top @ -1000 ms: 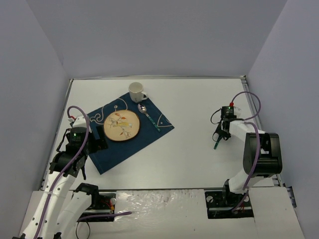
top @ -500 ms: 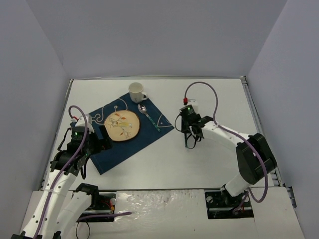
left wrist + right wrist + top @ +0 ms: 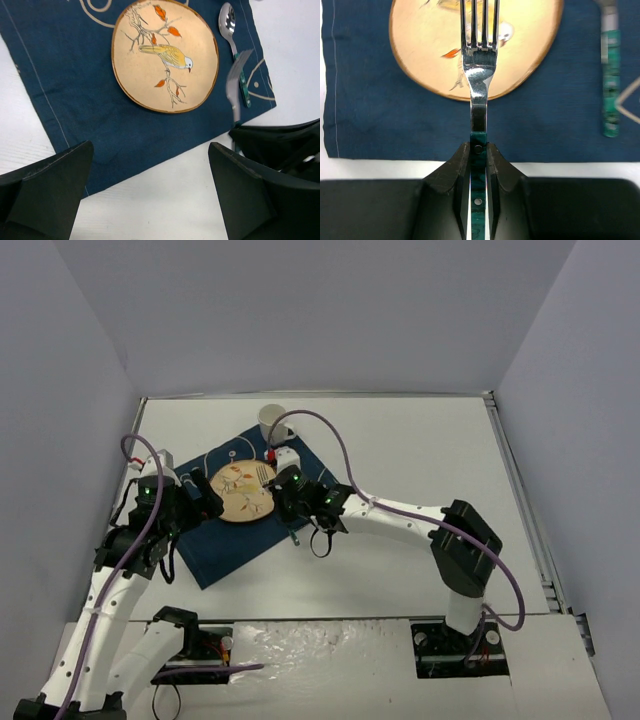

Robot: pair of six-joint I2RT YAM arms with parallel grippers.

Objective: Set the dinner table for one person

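The worktop (image 3: 400, 450) runs from the arm bases at the near edge out to the back wall, white and matte under everything else. It looks rigid and fixed, so I would judge it a surface to set things down on and not something to take hold of. Anything hard should sit steady on it, though a cloth may slide or ruck.

Nearest on the left, the left jaws stand spread wide with nothing between them, above the near-left part of the blue placemat (image 3: 75, 100). The right arm reaches across from the right, and its jaws are clenched on the green handle of a fork (image 3: 479, 60), tines pointing away over the near rim of the bird-painted plate (image 3: 243, 492). The fork is probably stiff, light and slick, so the handle is the sensible hold.

The spoon (image 3: 610, 80) lies on the cloth to the plate's right. Farthest off (on the placemat's far corner) stands a white mug (image 3: 273, 423).
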